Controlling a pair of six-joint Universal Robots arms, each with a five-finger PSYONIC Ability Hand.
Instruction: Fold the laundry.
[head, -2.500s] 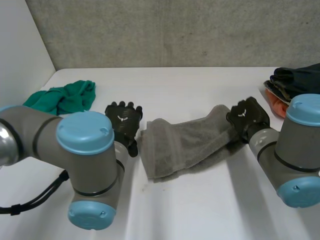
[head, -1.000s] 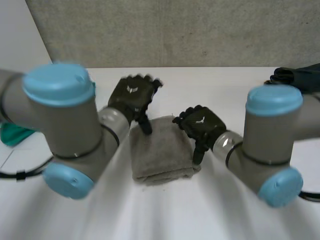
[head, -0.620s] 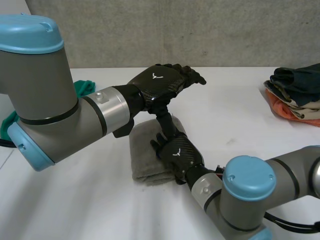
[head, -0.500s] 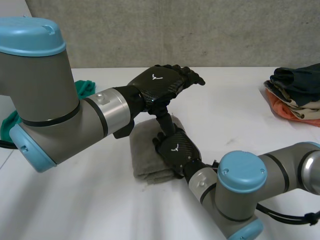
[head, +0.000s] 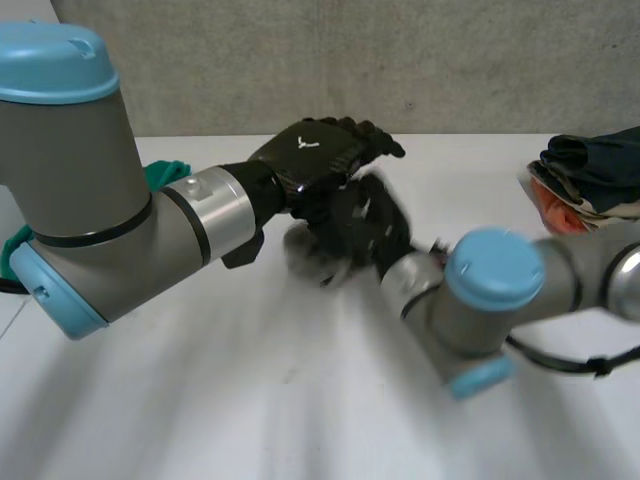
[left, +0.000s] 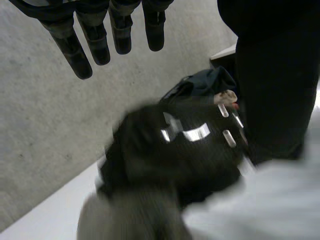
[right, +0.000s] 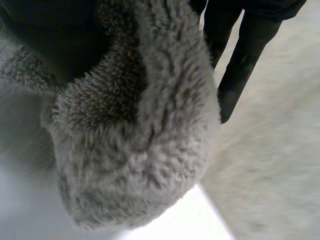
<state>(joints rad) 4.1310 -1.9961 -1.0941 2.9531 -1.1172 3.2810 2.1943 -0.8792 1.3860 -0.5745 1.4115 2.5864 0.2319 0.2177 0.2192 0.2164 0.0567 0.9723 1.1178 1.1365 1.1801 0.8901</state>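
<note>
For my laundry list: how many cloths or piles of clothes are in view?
3: a grey towel in the right hand; a green cloth behind the left arm; a pile of clothes at the far right. More may be hidden.

Towel: grey, plain fleecy. Bench: white. Left robot hand, right robot hand: black. Crumpled cloth: green. Clothes stack: dark over orange.

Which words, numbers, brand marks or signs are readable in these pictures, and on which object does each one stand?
Words or numbers: none readable.
Small white Y-shaped sign, no letters: on the back of the left hand.
Pale marks on the back of the right hand: too blurred to read.
Grey towel: no label visible.
</note>
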